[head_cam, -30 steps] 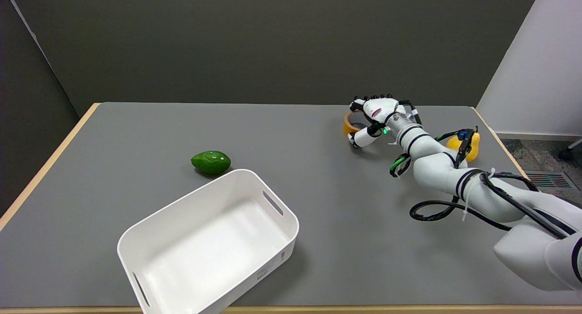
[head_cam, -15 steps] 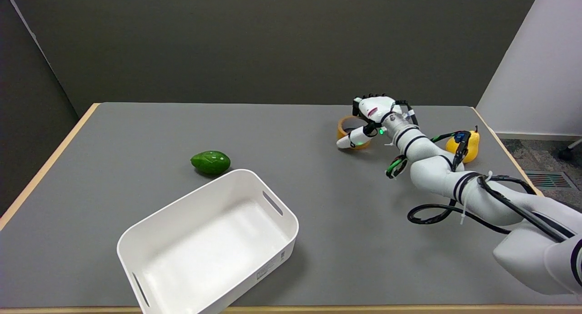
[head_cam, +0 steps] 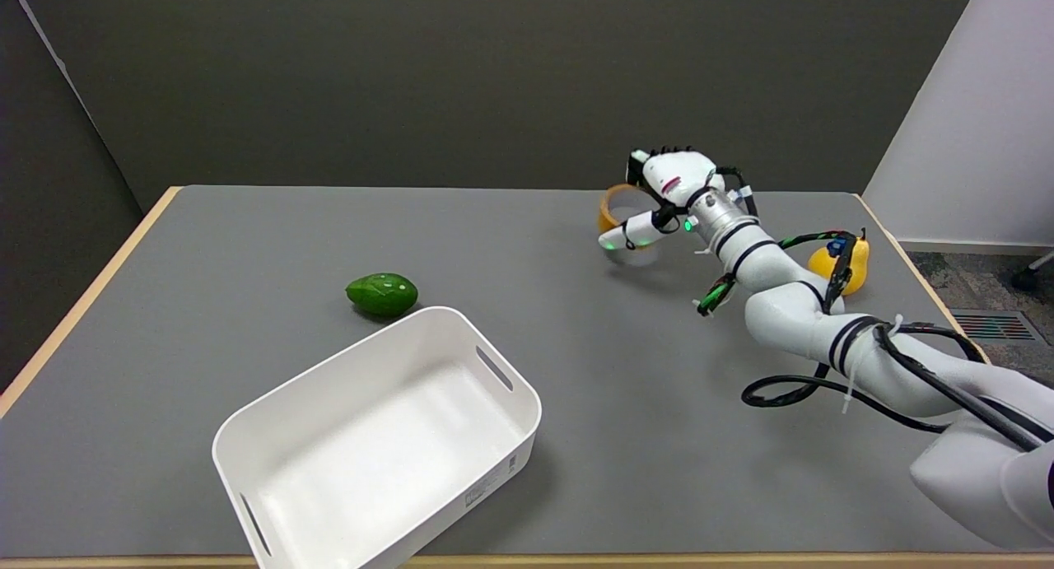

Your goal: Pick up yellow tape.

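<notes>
Right hand [head_cam: 665, 192] grips yellow tape [head_cam: 610, 207], raised off table [head_cam: 206, 248] nr far edge; bin [head_cam: 494, 458] label too small to read.

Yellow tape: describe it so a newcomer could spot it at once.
Look to the far right part of the grey table. The right hand holds the yellow tape there. It is a hollow ring, unlike the solid yellow pear nearby.

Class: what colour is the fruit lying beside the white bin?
Dark green avocado, seen in the head view.

White arm [head_cam: 790, 314], black looping cables [head_cam: 790, 388]
</notes>
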Available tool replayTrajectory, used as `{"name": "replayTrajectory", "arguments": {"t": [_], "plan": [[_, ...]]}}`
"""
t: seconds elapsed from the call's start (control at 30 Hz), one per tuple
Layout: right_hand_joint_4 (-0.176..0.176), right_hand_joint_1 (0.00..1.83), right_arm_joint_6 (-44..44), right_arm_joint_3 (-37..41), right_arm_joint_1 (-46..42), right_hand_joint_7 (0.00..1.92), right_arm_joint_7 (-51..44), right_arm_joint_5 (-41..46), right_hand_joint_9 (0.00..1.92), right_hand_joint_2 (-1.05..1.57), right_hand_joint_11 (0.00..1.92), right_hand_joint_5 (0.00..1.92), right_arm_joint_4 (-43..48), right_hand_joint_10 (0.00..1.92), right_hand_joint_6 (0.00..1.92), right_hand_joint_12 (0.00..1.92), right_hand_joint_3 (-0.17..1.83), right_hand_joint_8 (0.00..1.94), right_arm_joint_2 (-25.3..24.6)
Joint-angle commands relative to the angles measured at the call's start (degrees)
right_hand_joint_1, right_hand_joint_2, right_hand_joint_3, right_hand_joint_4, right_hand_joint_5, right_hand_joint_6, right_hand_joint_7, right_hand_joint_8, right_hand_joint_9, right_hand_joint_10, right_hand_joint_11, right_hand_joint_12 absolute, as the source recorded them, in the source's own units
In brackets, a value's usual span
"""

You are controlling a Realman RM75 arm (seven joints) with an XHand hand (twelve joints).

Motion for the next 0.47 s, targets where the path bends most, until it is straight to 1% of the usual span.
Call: {"name": "replayTrajectory", "arguments": {"t": [0.03,0.1,0.2,0.33,0.47], "plan": [[-0.153,1.18,13.24,10.25,-13.96,0.84,8.36,0.06,0.86,1.2,0.88,0.54,29.3,1.31,1.51,1.85,0.15,1.43,8.25],[-0.151,1.18,15.5,11.31,-18.0,0.84,13.98,0.06,0.86,1.2,0.87,0.55,34.87,1.31,1.5,1.85,0.17,1.43,9.46],[-0.151,1.18,16.52,11.88,-23.25,0.85,20.65,0.06,0.86,1.18,0.86,0.55,42.05,1.31,1.5,1.84,0.19,1.41,10.16],[-0.151,1.18,16.0,11.04,-28.54,0.85,22.0,0.1,0.86,1.17,0.87,0.55,48.81,1.31,1.51,1.85,0.2,1.41,9.65],[-0.151,1.18,18.64,6.21,-31.34,0.84,22.0,2.06,0.85,1.19,0.88,0.55,53.71,1.31,1.51,1.89,0.18,1.44,8.08]]}}
